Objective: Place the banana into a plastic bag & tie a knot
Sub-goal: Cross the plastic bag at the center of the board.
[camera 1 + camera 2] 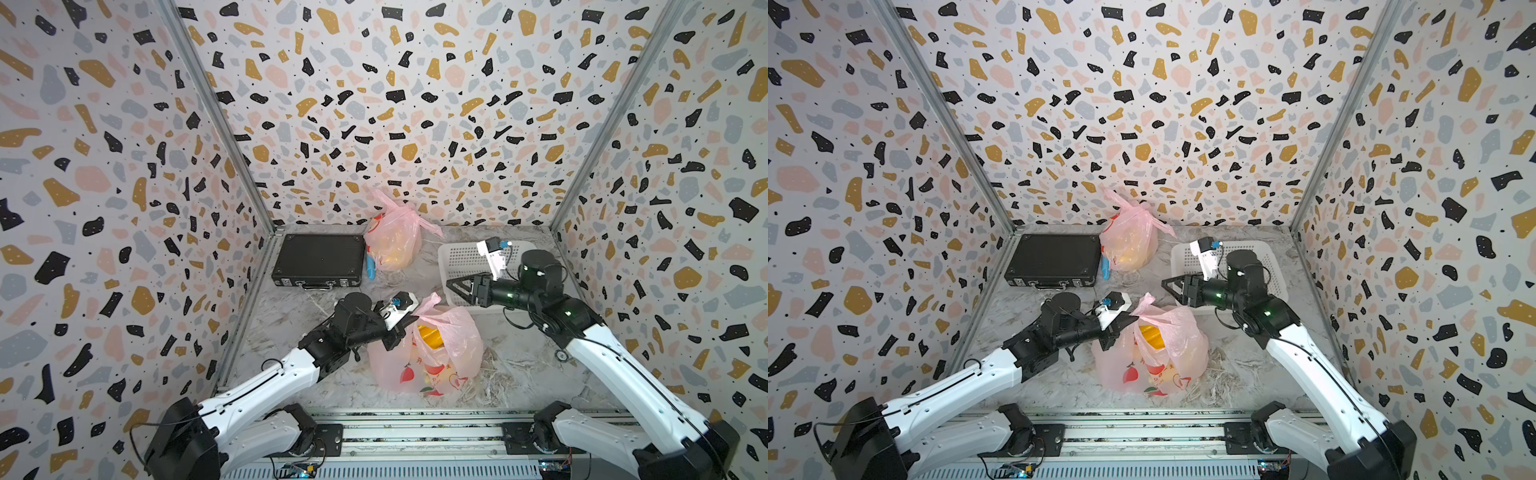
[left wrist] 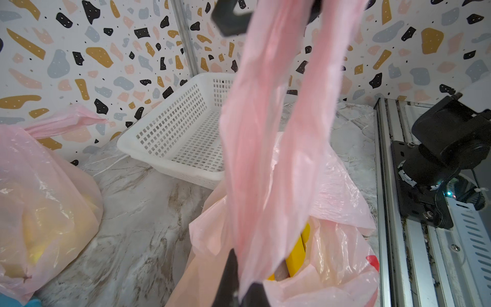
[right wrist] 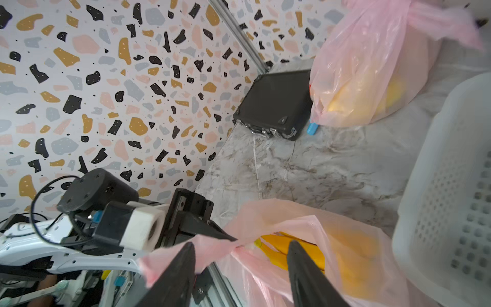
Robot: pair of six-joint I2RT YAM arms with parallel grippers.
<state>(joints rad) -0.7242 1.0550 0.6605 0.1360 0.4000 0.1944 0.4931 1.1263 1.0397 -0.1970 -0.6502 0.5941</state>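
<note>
The plastic bag (image 1: 428,357) held the banana (image 1: 430,336). Left gripper (image 1: 409,322) pinched its handle (image 2: 279,119) tight; right gripper (image 1: 454,289) hovered near, jaws parted.

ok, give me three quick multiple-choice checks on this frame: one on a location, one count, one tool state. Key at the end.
1. Where is the black case on the table?
A) far left corner
B) near edge
C) dead centre

2. How many pink bags are on the table?
A) one
B) two
C) three

3. The left tool is:
A) open and empty
B) shut on a handle of the front bag
C) shut on the case

Key:
1 A, it lies at the back by the left wall, next to the tied bag.
2 B, the tied bag at the back plus the open front bag.
3 B, the right wrist view shows its tips pinched on the pink handle.
</note>
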